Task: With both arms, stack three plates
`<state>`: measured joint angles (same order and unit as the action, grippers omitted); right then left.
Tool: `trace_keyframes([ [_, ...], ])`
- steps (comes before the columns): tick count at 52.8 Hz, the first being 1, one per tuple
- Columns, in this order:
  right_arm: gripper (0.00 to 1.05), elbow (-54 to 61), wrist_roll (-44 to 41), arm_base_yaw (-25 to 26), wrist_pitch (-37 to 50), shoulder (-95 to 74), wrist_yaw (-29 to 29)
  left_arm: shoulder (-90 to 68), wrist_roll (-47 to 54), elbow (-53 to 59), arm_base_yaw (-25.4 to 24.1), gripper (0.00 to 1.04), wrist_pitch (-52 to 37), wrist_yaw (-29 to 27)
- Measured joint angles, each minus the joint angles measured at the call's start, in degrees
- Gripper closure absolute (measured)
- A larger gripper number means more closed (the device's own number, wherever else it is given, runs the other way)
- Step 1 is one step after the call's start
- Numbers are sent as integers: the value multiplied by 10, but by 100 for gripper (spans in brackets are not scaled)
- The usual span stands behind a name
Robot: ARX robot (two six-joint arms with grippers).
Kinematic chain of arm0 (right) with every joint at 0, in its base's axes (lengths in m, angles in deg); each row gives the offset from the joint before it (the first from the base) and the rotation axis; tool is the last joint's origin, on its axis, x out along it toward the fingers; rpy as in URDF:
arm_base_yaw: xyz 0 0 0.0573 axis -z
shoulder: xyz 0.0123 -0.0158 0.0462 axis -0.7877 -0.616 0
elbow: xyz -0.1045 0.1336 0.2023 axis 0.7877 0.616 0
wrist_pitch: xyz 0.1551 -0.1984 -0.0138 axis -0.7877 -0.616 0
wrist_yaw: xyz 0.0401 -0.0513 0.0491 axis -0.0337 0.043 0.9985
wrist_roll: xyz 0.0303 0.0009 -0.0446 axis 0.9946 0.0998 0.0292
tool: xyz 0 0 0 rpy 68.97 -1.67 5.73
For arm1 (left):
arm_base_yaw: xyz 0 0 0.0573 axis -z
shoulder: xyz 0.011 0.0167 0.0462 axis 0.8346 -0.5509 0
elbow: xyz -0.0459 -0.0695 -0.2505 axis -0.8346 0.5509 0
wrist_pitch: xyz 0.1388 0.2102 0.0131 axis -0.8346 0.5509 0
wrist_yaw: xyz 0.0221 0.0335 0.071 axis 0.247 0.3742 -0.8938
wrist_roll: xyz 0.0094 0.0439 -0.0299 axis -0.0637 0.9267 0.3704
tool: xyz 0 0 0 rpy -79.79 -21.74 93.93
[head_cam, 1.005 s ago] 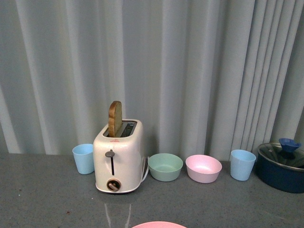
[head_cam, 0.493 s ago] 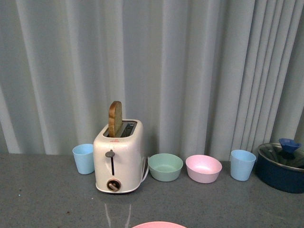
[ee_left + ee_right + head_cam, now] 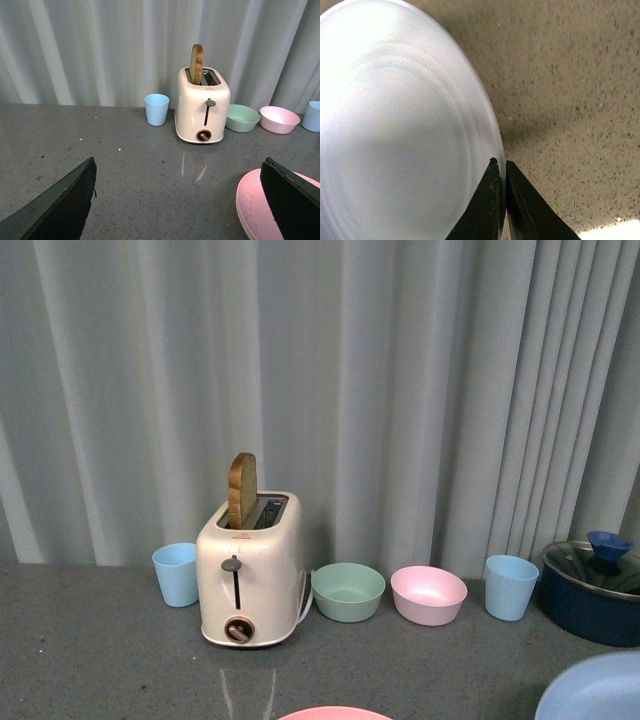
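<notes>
My right gripper (image 3: 500, 165) pinches the matte light-blue round plate (image 3: 395, 125) by its thin rim, 5 o'clock in front view; my left gripper (image 3: 177, 162) is spread wide.

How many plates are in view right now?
2. The pink plate sits at the near edge before the toaster; the blue plate is near right, rim clamped in the right pincer. A third may be hidden.
</notes>
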<state>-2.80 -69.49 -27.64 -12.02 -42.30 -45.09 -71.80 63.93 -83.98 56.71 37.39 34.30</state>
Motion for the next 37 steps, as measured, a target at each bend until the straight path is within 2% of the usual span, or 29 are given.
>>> trace_keyframes([
  [6,102,-4,28,-30,0,64,11,0,0,0,0,7,0,0],
  [13,102,1,63,-89,12,109,15,0,0,0,0,7,0,0],
  [30,102,44,165,-295,101,95,-7,0,0,0,0,7,0,0],
  [37,102,45,200,-350,138,47,-15,0,0,0,0,7,0,0],
])
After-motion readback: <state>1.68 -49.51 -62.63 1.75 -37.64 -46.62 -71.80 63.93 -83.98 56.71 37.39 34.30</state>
